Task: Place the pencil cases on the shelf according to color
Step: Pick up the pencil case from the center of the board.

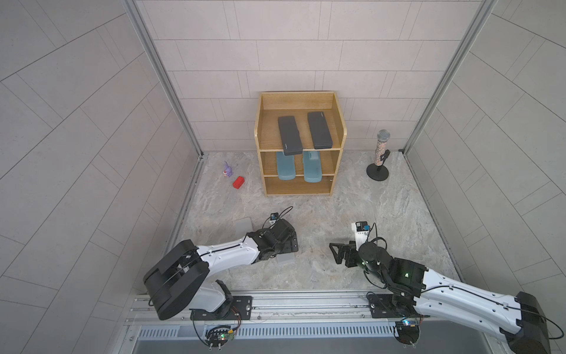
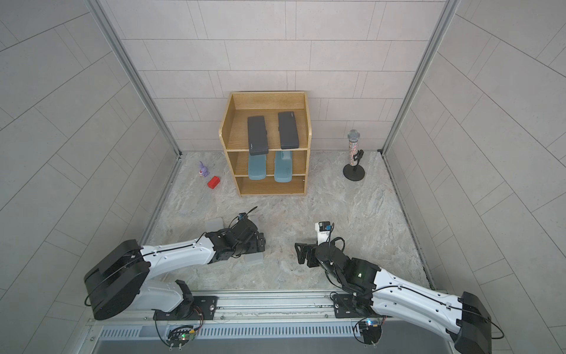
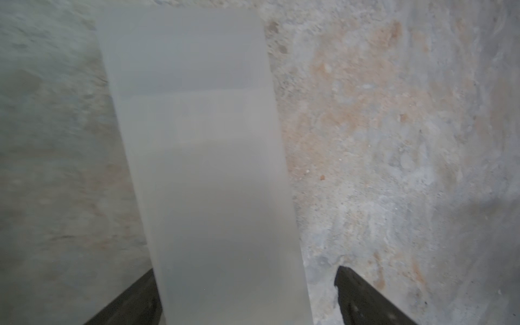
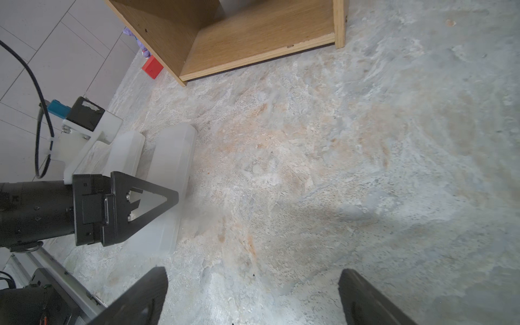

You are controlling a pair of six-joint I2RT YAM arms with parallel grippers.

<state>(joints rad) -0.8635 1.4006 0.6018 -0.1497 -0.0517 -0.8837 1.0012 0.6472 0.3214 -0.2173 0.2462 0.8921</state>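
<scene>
Frosted pencil case [image 3: 202, 168] on table [image 3: 394, 140], 6 o'clock of shelf [image 1: 335, 168] | second frosted case [image 4: 126, 152] just beside | left gripper [image 3: 246, 269] jaws open astride it, not clamped | right gripper [image 4: 253, 269] wide open, empty

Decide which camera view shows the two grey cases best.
The right wrist view: both grey cases show side by side, though the left gripper covers part. The left wrist view shows one only, blurred. Both top views show only ends poking from under the left arm.

six cases [image 1: 289, 135] [image 1: 319, 130] [image 1: 285, 168] [image 1: 312, 167] [image 4: 171, 168] [image 4: 125, 153] — one shelf [image 1: 297, 187]
</scene>
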